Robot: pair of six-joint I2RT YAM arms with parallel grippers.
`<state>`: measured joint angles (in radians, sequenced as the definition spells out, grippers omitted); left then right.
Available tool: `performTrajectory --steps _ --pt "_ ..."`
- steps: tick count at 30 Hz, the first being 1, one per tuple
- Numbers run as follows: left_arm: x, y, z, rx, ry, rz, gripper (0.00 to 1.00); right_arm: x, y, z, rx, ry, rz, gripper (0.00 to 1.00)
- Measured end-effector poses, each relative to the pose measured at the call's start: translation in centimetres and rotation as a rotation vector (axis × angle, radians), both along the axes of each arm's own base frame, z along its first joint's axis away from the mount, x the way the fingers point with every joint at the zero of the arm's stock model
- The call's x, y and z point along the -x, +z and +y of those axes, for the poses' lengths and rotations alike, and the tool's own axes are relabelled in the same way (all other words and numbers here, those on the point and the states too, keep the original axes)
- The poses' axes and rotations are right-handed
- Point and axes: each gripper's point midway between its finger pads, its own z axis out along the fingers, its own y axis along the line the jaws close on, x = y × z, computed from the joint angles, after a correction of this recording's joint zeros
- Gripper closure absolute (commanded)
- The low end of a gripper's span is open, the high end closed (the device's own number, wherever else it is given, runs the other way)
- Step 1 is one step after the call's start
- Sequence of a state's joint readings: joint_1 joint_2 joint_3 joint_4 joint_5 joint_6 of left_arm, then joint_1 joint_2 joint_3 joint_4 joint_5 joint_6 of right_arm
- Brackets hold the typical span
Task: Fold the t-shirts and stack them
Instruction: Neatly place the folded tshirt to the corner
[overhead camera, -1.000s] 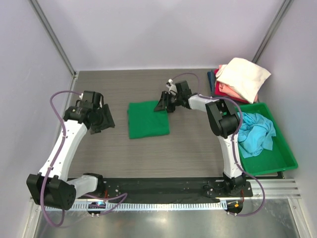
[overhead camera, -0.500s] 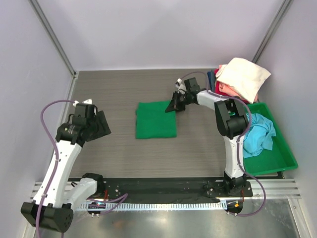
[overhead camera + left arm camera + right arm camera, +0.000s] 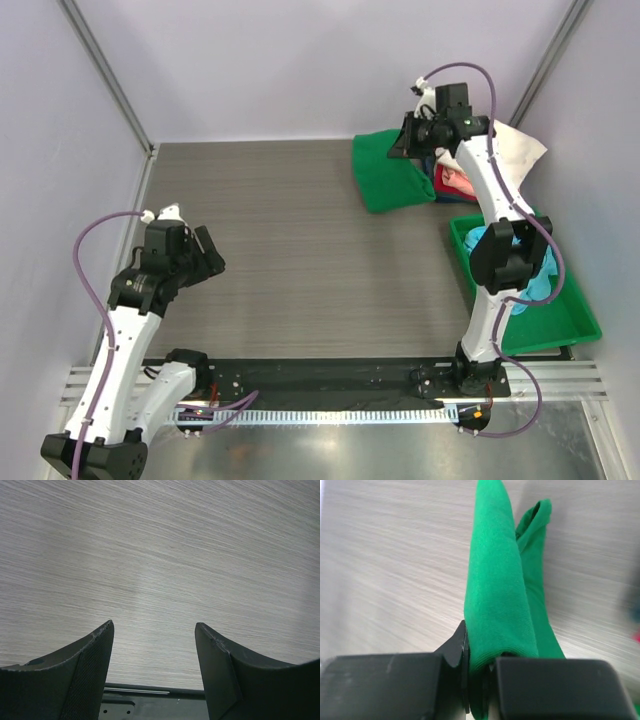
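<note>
**Folded green shirt in transit to the stack, right arm**

Step in hand: stacking. The right gripper (image 3: 480,666) has its jaws pinching one folded edge of the green t-shirt (image 3: 392,178). The wrist view shows several layers of cloth clamped between the jaws.

The shirt is at the far right of the worktop (image 3: 290,260), just left of the stack. That stack has a cream t-shirt (image 3: 520,147) on top and a pink-red t-shirt (image 3: 458,182) showing beneath it. The green one is beside the stack, not yet on it.

Orientation: the fold reads as a rough rectangle. Its long axis runs far to near, slanting a little to the right towards the near end. The pinched edge is the right side and the free end trails towards the arm bases. I cannot tell whether the free end brushes the worktop.

The left gripper (image 3: 154,630) hangs over bare worktop at the left, jaws spread, holding nothing.

A light blue t-shirt (image 3: 538,272) lies crumpled in the green bin (image 3: 545,343), so I judge the task well short of finished.

Next move, as I judge it: carry the fold right over the cream shirt and lower it flat and square to the pile. Release only once the free end has settled, or the layers may spill open.
</note>
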<state>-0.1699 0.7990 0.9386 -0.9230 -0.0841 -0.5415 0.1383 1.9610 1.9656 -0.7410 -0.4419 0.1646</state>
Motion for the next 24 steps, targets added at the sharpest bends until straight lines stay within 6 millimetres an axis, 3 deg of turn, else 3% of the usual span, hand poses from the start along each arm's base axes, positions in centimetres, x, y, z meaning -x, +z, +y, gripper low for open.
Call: performTrajectory --steps 11,24 --pt "-0.3 -0.1 -0.1 0.001 -0.001 0.001 0.34 -0.5 9.1 -7.4 0.203 -0.111 -0.186 0.99" --pt "-0.5 -0.3 -0.1 -0.001 -0.001 0.012 0.36 -0.4 10.9 -15.2 0.415 -0.182 -0.272 0.99"
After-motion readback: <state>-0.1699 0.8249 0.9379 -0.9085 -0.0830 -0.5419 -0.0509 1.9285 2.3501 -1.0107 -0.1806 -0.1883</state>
